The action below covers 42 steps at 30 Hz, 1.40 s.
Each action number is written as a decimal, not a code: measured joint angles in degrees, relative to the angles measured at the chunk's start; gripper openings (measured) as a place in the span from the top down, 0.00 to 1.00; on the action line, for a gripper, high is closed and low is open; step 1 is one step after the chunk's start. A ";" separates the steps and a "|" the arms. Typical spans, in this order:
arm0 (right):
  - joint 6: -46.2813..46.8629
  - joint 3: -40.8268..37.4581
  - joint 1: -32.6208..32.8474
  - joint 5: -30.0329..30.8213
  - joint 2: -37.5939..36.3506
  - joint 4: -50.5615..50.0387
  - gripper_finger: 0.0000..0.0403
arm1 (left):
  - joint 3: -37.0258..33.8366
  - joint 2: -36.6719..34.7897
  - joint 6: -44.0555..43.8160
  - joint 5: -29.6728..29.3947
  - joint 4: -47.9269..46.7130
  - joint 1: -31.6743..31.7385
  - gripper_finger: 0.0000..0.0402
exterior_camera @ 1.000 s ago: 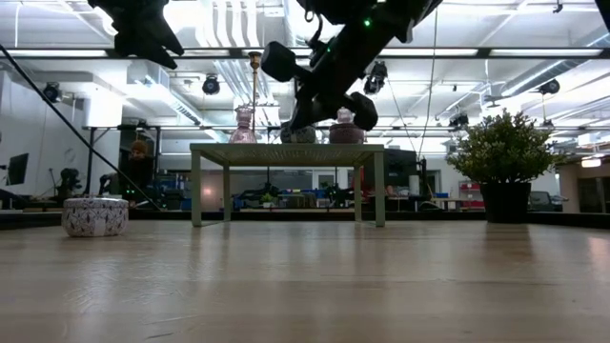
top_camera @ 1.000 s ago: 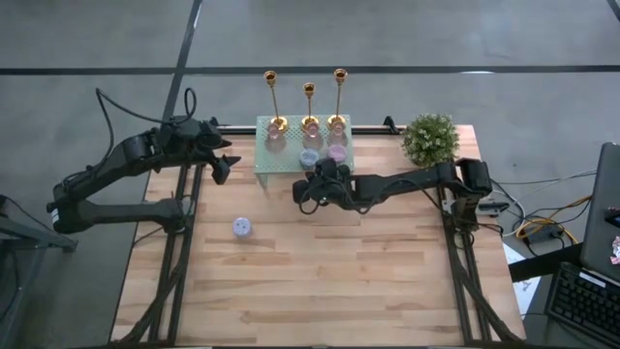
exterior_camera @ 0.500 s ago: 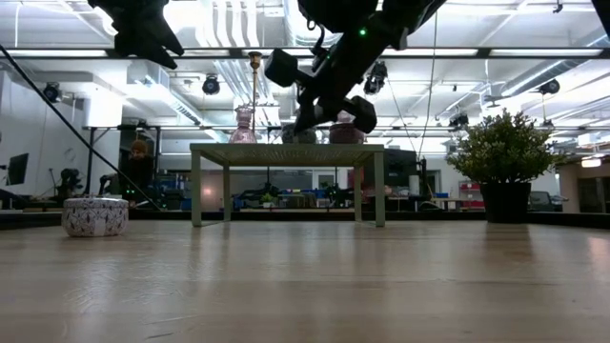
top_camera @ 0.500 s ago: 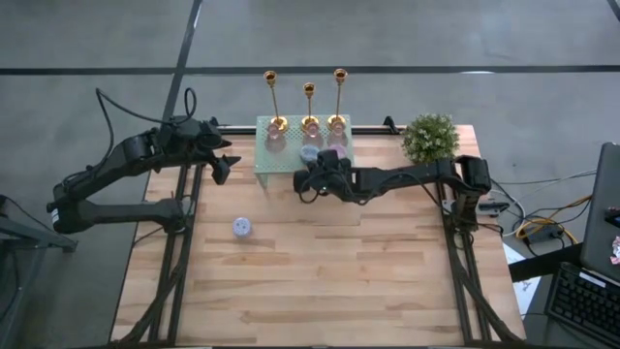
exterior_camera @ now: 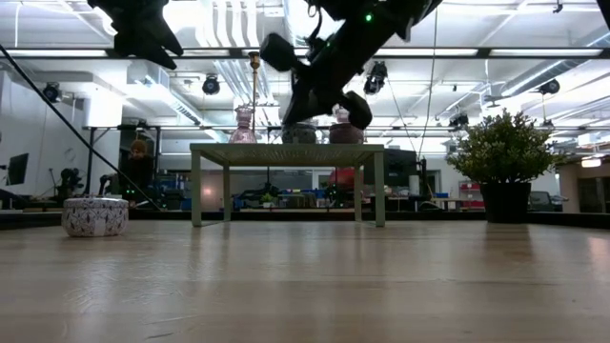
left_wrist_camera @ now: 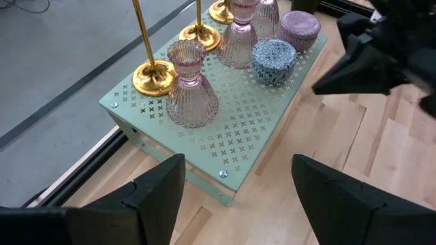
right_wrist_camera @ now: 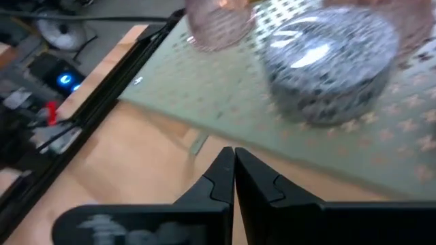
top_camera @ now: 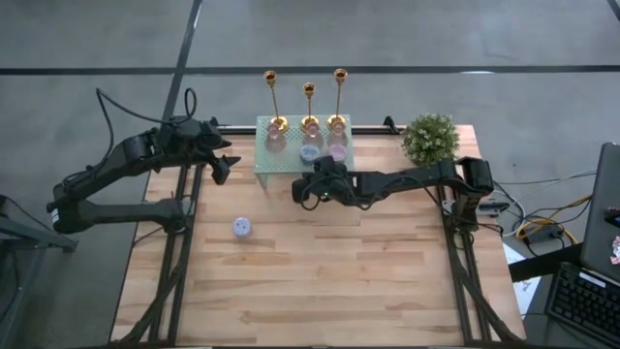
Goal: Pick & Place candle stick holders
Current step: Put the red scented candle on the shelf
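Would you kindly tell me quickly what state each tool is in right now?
Left tool: open, holding nothing, beside the green stand.
Right tool: shut, holding nothing, at the stand's front edge.

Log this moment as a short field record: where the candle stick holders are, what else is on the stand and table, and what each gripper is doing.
candle stick holders: three gold ones upright along the far edge of the green perforated stand
also on stand: pink ribbed glass vases, a blue speckled tin, a lilac tin
on table: small speckled jar, potted plant
right gripper: fingers shut, empty, at the stand's near edge, facing the blue speckled tin
left gripper: open, empty, beside the stand's left end
progress: no holder grasped yet
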 joint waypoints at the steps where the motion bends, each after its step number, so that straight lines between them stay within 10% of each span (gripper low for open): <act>1: 0.00 0.00 0.32 -0.63 -0.43 -0.20 0.98 | 0.00 0.00 -0.01 0.00 -0.06 0.00 0.32; 28: 6.80 -3.10 15.14 -6.72 -19.98 -27.93 0.98 | 0.00 -0.02 0.91 1.55 -5.17 0.01 0.32; 42: -3.43 -34.86 17.47 -6.23 -32.26 31.39 0.98 | 0.00 -0.02 -0.28 1.56 -5.15 0.01 0.32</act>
